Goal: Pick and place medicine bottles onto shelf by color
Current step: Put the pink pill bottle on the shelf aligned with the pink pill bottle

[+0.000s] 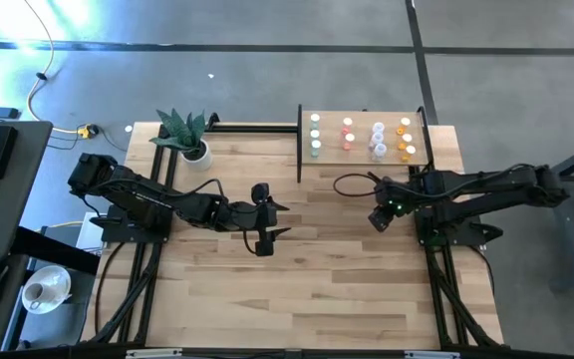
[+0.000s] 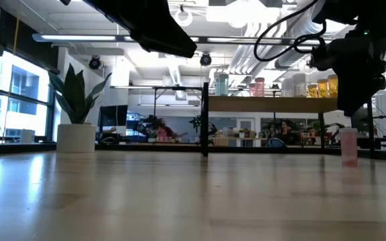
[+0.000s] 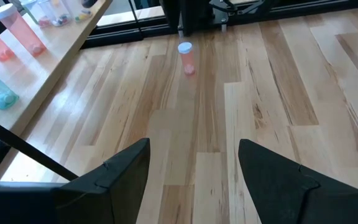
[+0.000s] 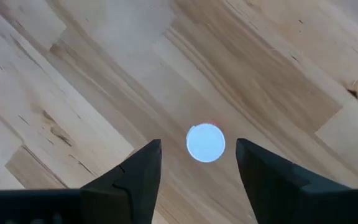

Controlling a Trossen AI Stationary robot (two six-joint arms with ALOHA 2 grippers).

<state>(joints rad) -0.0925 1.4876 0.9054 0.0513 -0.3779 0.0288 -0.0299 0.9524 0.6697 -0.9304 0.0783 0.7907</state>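
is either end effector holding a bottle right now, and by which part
Nothing is held. The right end effector hangs open above the pink bottle standing on the table, its fingers clear of the cap. The left end effector is open and empty.

Bare planks span the table (image 1: 317,289) centre and front; obstacles are a lone pink bottle (image 3: 186,57) under the right gripper (image 4: 197,165), the shelf (image 1: 422,158), and a plant pot (image 1: 195,152) along the back.

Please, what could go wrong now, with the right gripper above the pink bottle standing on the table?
1. The right gripper hangs open directly above the pink bottle; if it descends off-centre, a finger may hit the cap and tip this narrow upright bottle.
2. The shelf already holds many bottles standing close together; placing this one could knock its neighbours.
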